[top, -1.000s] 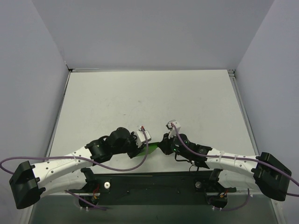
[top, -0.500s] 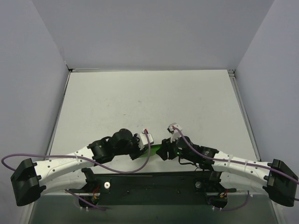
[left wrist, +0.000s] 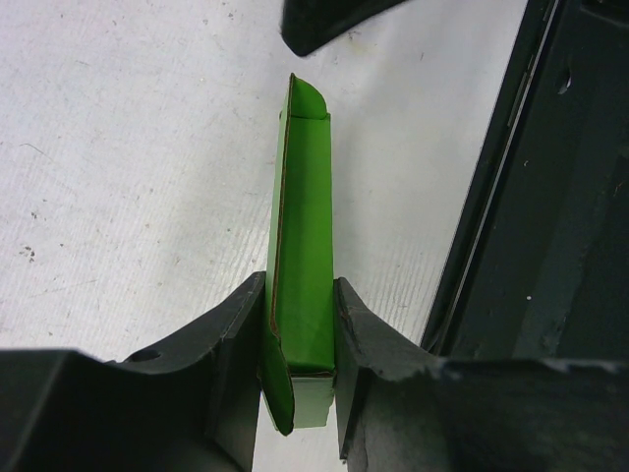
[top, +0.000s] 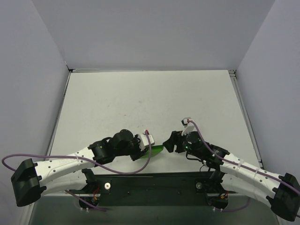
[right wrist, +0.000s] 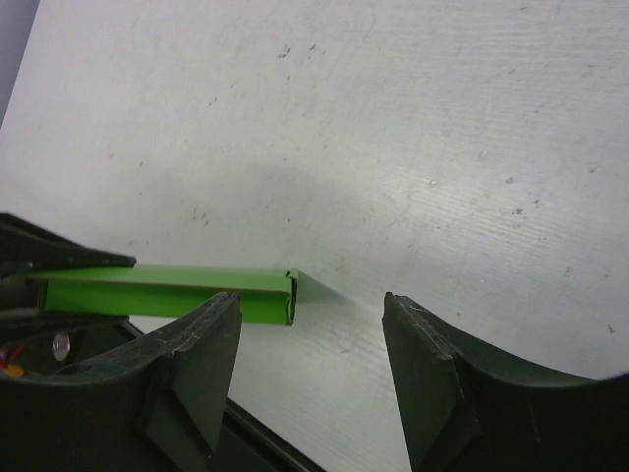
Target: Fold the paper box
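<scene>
1. The left tool (top: 146, 149) is clamping the paper box (top: 155, 150) between its two fingers, which are pressing on the box's long flat sides at one end.
2. In the left wrist view, the left tool (left wrist: 300, 287) is standing partly closed, only as wide as the narrow green box (left wrist: 305, 216), and the rest of the box is sticking out past the fingertips.
3. The box's far end is showing a small rounded flap, and another flap is hanging out at the gripped end.
4. The box is sitting at the near middle of the surface (top: 150, 98), between the two tools and just beyond the black base plate (top: 154, 180).
5. Whether the box is touching the surface or hanging just above it, I cannot tell.
6. The right tool (top: 169, 142) is facing the box's free end with its jaws standing wide apart and holding nothing.
7. In the right wrist view, the box (right wrist: 167, 292) is reaching in from the left, and its end is showing just beside one finger (right wrist: 201, 344) of the right tool (right wrist: 310, 310), with bare surface (right wrist: 393, 118) filling the gap.
</scene>
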